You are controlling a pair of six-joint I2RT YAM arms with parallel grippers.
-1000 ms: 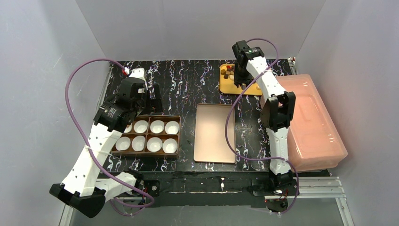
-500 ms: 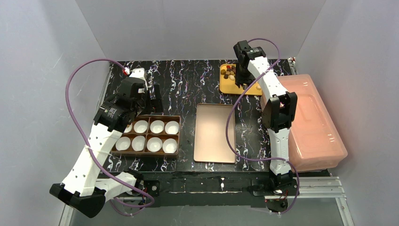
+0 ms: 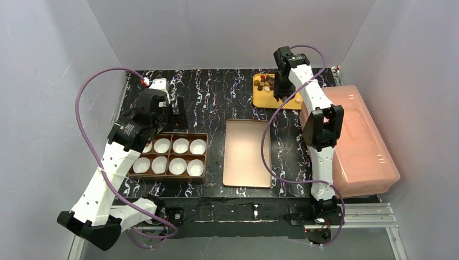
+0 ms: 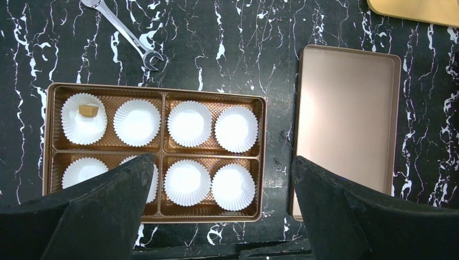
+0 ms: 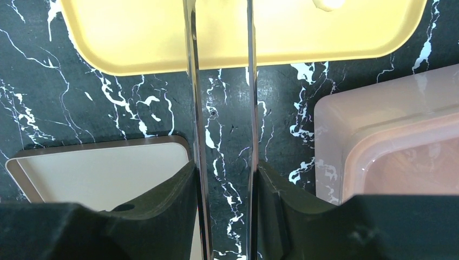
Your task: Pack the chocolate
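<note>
The chocolate (image 3: 264, 82) is a heap of small dark, tan and cream chunks at the far left of a yellow tray (image 3: 260, 98). One tan piece (image 4: 88, 110) lies in the top-left white paper cup of the brown box (image 4: 162, 91). My right gripper (image 3: 280, 89) hangs over the yellow tray (image 5: 162, 38), shut on thin metal tongs (image 5: 194, 81). Their tips run out of the wrist view, so what they hold is hidden. A cream piece (image 5: 327, 4) shows at the tray's edge. My left gripper (image 4: 221, 160) is wide open above the box (image 3: 206, 157), holding nothing.
A flat copper-brown lid (image 3: 247, 153) lies between the box and the right arm. A large pink plastic container (image 3: 357, 141) fills the right side. A metal wrench (image 4: 127, 32) lies on the black marbled table behind the box.
My right gripper with the tongs has shifted slightly right and toward the back over the yellow tray. The left arm has stayed still.
</note>
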